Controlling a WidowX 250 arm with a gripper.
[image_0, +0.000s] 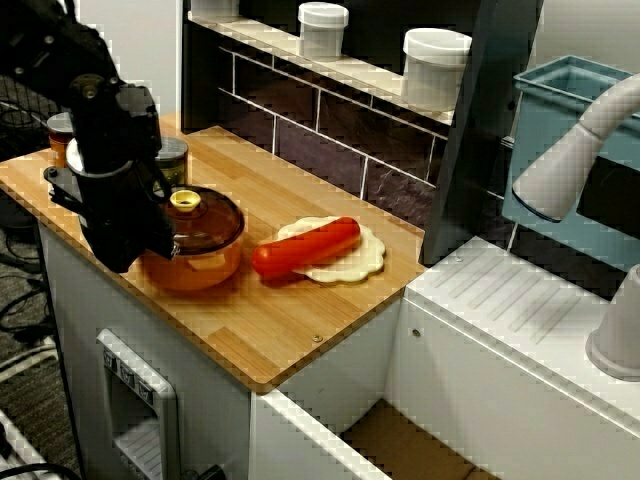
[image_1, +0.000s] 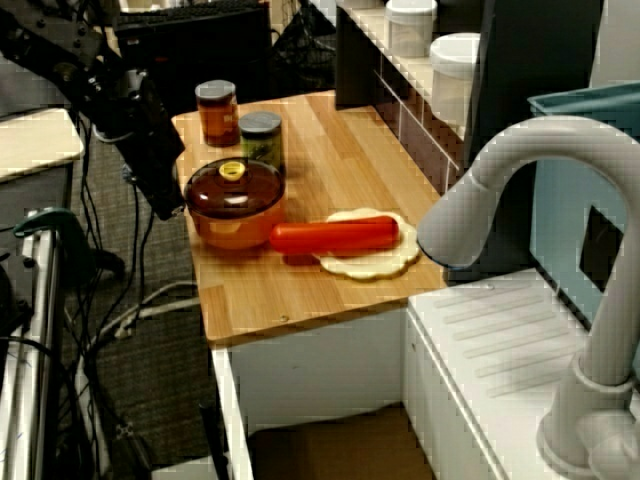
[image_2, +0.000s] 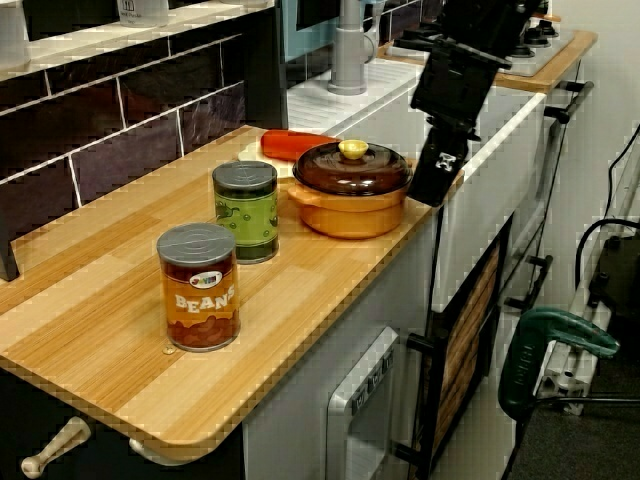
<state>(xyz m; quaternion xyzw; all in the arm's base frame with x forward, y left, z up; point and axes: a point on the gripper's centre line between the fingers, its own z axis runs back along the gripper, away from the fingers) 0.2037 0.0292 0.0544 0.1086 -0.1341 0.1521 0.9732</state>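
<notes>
An orange pot (image_0: 195, 262) with a brown lid and a yellow knob (image_0: 185, 199) stands near the front edge of the wooden counter (image_0: 290, 320). My black gripper (image_0: 125, 250) hangs just off that edge, right beside the pot, pointing down. It is also seen in the view past the faucet as the gripper (image_1: 166, 200) left of the pot (image_1: 235, 205), and in the view from the cans' end as the gripper (image_2: 433, 185) right of the pot (image_2: 350, 190). Its fingers are a dark mass, and no gap or held object shows. A red sausage (image_0: 305, 248) lies on a cream disc (image_0: 350, 262) next to the pot.
A green can (image_2: 246, 210) and a beans can (image_2: 200, 287) stand behind the pot. Three white jars (image_0: 323, 28) (image_0: 435, 65) sit on the back shelf. A grey faucet (image_1: 520, 230) and white sink unit (image_0: 510, 320) lie beyond the counter. A green tool (image_2: 555, 345) lies below.
</notes>
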